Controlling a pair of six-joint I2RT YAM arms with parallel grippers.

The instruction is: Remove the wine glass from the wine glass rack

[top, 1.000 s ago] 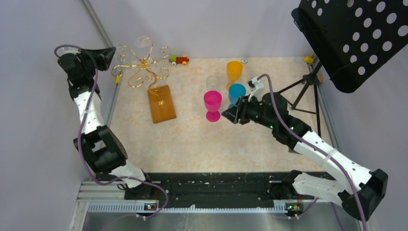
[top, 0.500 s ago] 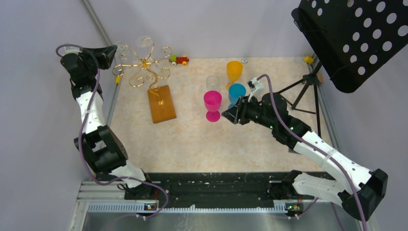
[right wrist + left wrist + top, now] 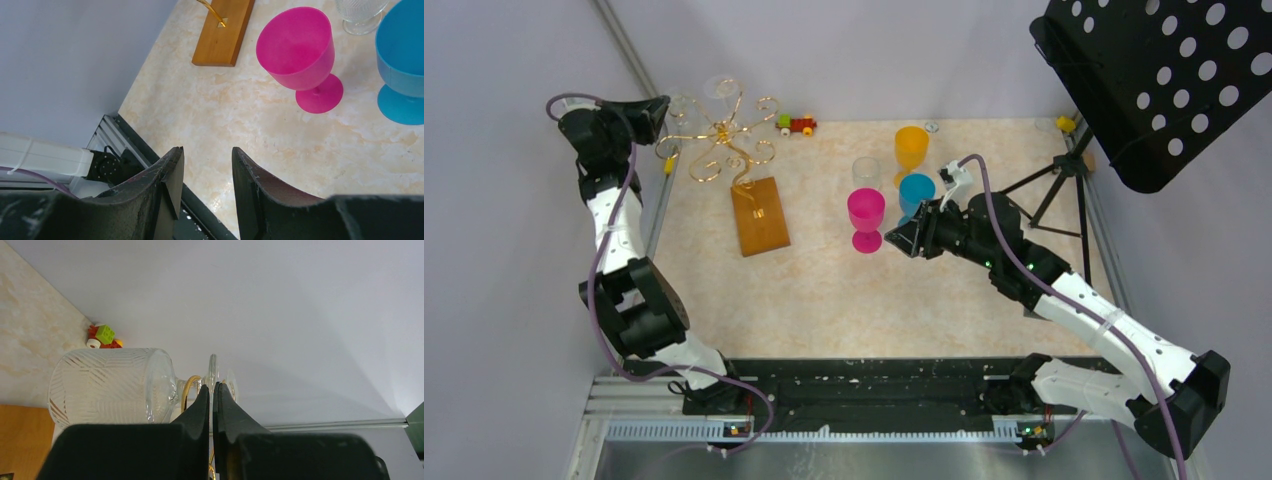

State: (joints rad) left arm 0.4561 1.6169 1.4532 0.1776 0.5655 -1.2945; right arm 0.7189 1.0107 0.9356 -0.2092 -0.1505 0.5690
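Observation:
A clear ribbed wine glass [image 3: 110,385] hangs upside down on a gold arm of the wine glass rack [image 3: 190,384]. My left gripper [image 3: 213,388] is shut on the thin round foot of this glass, high at the back left [image 3: 662,106]. The wine glass rack [image 3: 724,140] spreads its curled arms above a brown wooden base [image 3: 760,216]. A second clear glass [image 3: 719,87] hangs on a farther arm. My right gripper [image 3: 206,156] hovers open and empty over the table, next to the pink goblet [image 3: 297,47].
A pink goblet [image 3: 865,215], a blue one [image 3: 916,190], an orange one [image 3: 911,147] and a clear glass [image 3: 865,170] stand mid-table. A toy train [image 3: 796,125] lies at the back. A black music stand [image 3: 1164,80] on a tripod [image 3: 1064,180] fills the right.
My left gripper has shifted slightly to the right, towards the rack, still shut on the glass's foot. The right arm has stayed still.

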